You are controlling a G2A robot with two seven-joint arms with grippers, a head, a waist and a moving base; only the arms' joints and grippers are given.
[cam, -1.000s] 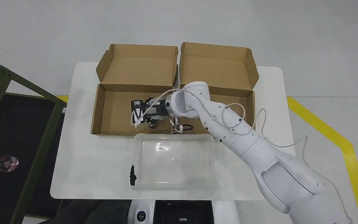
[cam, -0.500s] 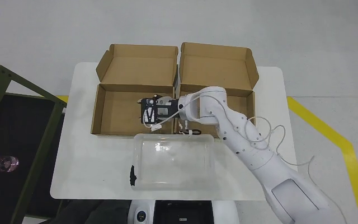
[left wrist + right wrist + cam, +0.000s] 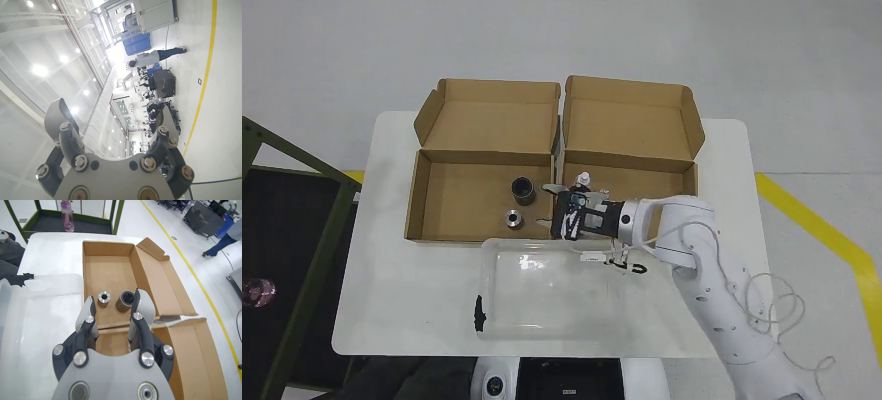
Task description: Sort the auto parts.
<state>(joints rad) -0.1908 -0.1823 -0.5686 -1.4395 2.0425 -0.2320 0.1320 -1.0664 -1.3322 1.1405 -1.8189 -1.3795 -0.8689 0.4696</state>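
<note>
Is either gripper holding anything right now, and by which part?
Nothing is held. The right gripper is open and empty, and the left gripper is open and empty too.

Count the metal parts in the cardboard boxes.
2. A dark sleeve and a silver bushing stand apart in the left cardboard box. The right arm covers part of the other box, so more may hide there.
</note>
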